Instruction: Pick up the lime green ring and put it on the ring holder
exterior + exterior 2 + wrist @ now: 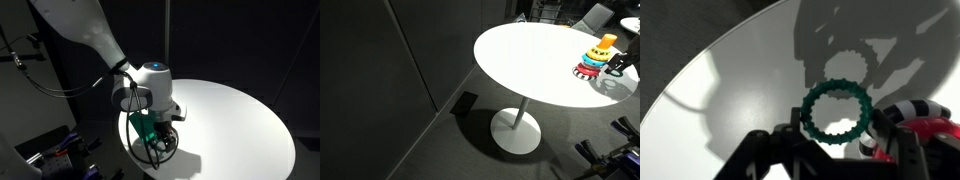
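Note:
In the wrist view my gripper [838, 125] is shut on the lime green ring [838, 84], with one finger on each side of it. The ring hangs above the white table [750, 80] and throws a ring-shaped shadow on it. The ring holder [915, 120] shows its red and pale rings at the lower right, just beside the ring. In an exterior view the ring holder [596, 58] stands near the table's edge with its orange top up, and the dark gripper [622, 66] is right next to it. In an exterior view the gripper [160, 145] hides the holder.
The round white table [240, 110] stands on a single pedestal foot [515, 132] on a dark floor. Cables and equipment [55, 150] lie beside the table near the arm. Chairs [590, 15] stand behind the table.

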